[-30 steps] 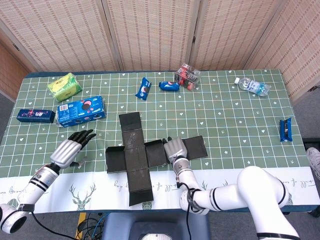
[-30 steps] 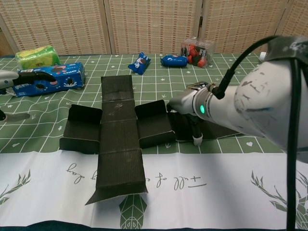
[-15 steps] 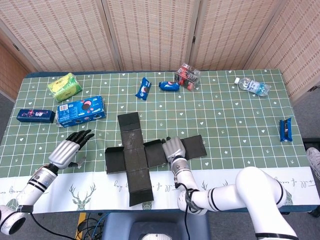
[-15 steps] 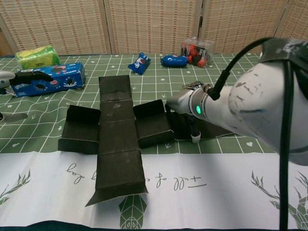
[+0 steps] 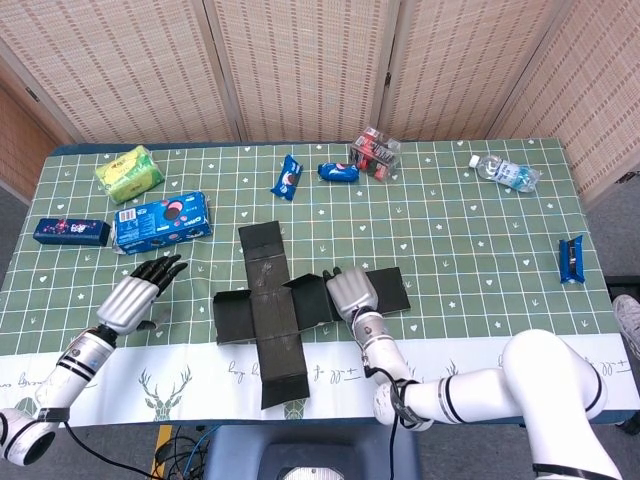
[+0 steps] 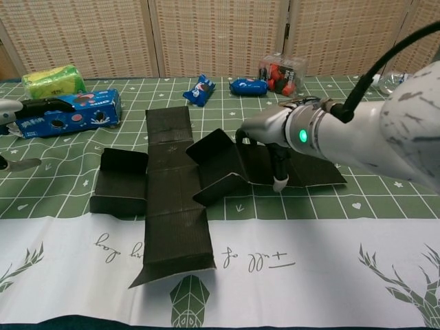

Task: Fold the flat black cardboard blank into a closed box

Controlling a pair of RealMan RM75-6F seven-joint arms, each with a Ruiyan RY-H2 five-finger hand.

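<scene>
Head view: high, steep downward, whole table (image 5: 470, 215). Chest view: low, close (shared: table middle).

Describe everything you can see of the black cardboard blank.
The black cardboard blank is a cross-shaped sheet of matte corrugated-looking card, creased into panels. It lies on the green patterned tablecloth, its long strip reaching over the white border near the robot. Its left flap lies nearly flat; the right inner panel is tilted up off the table. The right hand rests on the right side, beside that raised panel. The left hand is apart from it.
</scene>
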